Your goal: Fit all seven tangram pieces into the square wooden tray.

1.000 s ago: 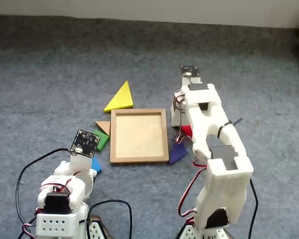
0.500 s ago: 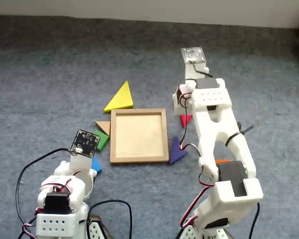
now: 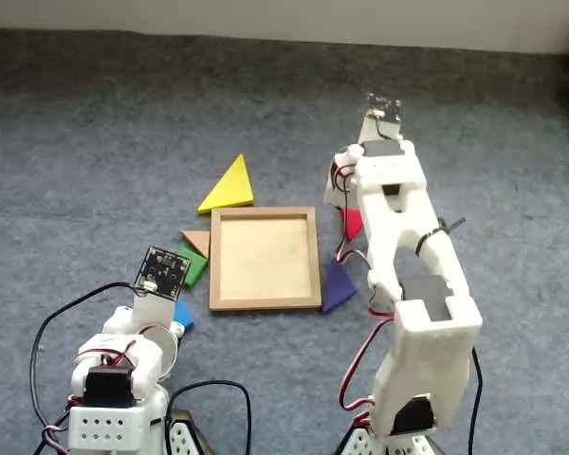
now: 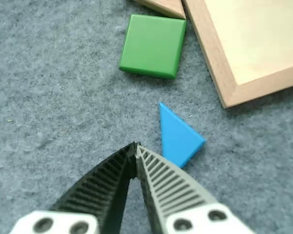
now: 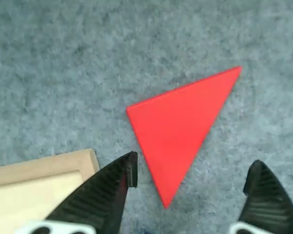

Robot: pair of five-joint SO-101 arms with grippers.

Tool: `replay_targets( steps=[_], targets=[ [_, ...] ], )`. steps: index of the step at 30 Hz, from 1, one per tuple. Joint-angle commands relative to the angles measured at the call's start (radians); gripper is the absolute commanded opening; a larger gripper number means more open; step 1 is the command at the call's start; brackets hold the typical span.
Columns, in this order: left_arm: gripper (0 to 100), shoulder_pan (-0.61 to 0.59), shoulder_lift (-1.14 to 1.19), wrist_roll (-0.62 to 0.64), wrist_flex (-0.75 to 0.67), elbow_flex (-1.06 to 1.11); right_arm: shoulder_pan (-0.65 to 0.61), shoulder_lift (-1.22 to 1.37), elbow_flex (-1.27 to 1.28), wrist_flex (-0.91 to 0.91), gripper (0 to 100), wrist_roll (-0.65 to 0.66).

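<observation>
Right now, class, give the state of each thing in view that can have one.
wooden tray: empty
left gripper: shut, holding nothing
right gripper: open, holding nothing
red triangle: flat, outside tray
green square: flat, outside tray
blue triangle: flat, outside tray
yellow triangle: flat, outside tray

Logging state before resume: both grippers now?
Left gripper: shut, holding nothing.
Right gripper: open, above the flat red triangle piece.
</observation>
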Motion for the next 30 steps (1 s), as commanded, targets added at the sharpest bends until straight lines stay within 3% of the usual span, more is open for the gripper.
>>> replay_targets(
  steps=[1,30],
  targets=[
    [1,-0.012,-0.008,0.009,0.005,0.021,-0.008,0.019,-0.127,-0.007,33.9,-0.018],
    [1,-0.012,-0.008,0.009,0.005,0.021,0.016,0.163,-0.245,-0.107,33.9,-0.018]
  ],
)
